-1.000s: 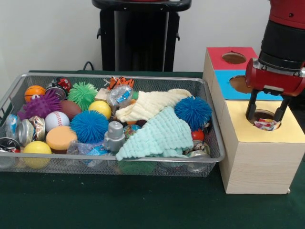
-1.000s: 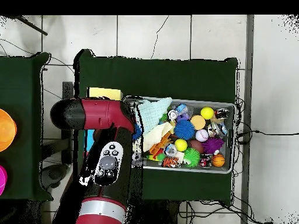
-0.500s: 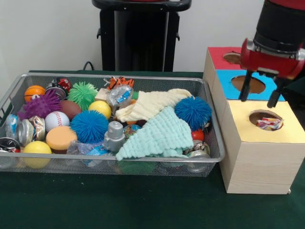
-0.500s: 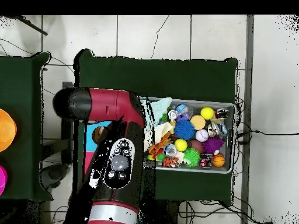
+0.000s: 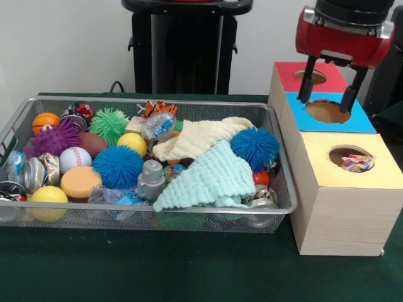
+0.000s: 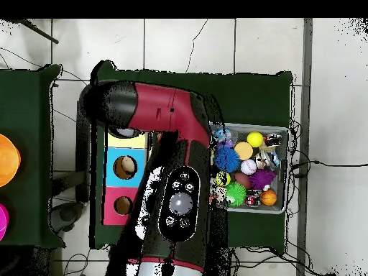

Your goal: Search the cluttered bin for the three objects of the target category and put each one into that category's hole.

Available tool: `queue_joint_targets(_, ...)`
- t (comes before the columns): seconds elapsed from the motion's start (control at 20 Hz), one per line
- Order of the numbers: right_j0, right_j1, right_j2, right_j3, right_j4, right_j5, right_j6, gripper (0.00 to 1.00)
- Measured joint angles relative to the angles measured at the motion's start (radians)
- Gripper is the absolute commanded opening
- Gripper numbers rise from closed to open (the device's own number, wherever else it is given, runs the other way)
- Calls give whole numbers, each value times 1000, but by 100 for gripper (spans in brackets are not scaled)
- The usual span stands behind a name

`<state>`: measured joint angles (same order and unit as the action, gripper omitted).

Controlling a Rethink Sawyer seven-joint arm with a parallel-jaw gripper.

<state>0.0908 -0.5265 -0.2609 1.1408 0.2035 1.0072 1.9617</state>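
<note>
1. The gripper (image 5: 328, 82) hangs above the yellow panel of the wooden sorting box (image 5: 343, 207), its two dark fingers (image 5: 306, 78) spread apart with nothing between them.
2. The box stands just right of the wire bin (image 5: 286, 201) and has three coloured tops: red (image 5: 286, 74) farthest, blue in the middle, yellow (image 5: 378, 171) nearest, each with a round hole.
3. A crumpled wrapper (image 5: 354, 163) with red and white print lies inside the yellow panel's hole.
4. The bin is crowded. A mint knitted cloth (image 5: 211, 179) lies near its right end, partly over a cream cloth (image 5: 198, 137), with a blue spiky ball (image 5: 255, 148) touching both.
5. Further left sit another blue spiky ball (image 5: 118, 167), a grey plastic piece (image 5: 151, 179), a yellow ball (image 5: 132, 143), a baseball (image 5: 74, 158), a purple spiky ball (image 5: 53, 139), a green spiky ball (image 5: 108, 124) and a small basketball (image 5: 45, 121).
6. In the overhead view the red arm (image 6: 165, 115) covers the bin's nearer end, leaving the blue and red panels' holes in sight.
</note>
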Motion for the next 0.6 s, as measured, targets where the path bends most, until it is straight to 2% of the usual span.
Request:
queue_joint_targets(0.2, -29, 1, 0, -63, -3, 13, 0, 100)
queue_joint_targets(0.55, -32, 7, 0, -97, -4, 12, 0, 100)
queue_joint_targets(0.6, -28, 10, 0, -100, -4, 11, 0, 0)
